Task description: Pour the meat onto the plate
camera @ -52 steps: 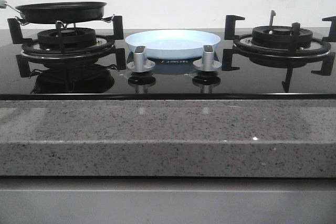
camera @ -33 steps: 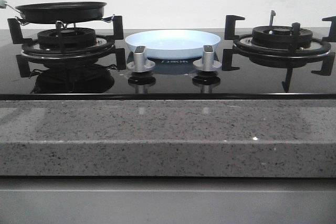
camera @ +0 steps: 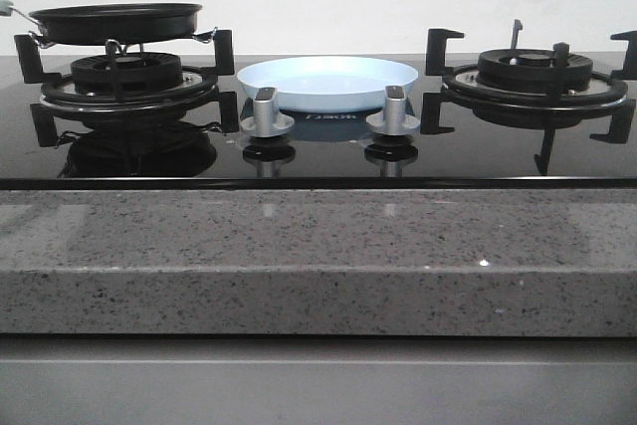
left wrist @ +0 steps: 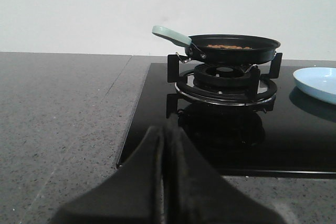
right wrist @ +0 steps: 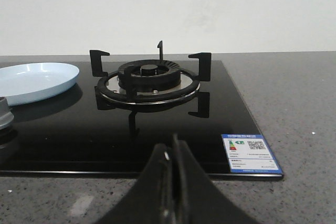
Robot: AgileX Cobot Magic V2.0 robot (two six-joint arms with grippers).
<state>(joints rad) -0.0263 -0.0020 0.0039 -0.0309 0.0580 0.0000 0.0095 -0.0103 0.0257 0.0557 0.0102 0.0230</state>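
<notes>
While the front view hides it, meat (left wrist: 229,46) shows in the left wrist view; both claws (left wrist: 167,145) (right wrist: 172,153) closed, empty.

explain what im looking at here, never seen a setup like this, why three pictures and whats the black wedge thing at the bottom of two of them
It is a two-armed robot facing a gas hob. One picture looks forward over the counter; the other two come from cameras on each wrist. The black wedges are the left pincer and right pincer, both shut and holding nothing. On the left burner sits a black frying pan with the meat in it. The pale blue plate lies bare between the burners, behind two silver knobs. The right burner carries nothing.
</notes>
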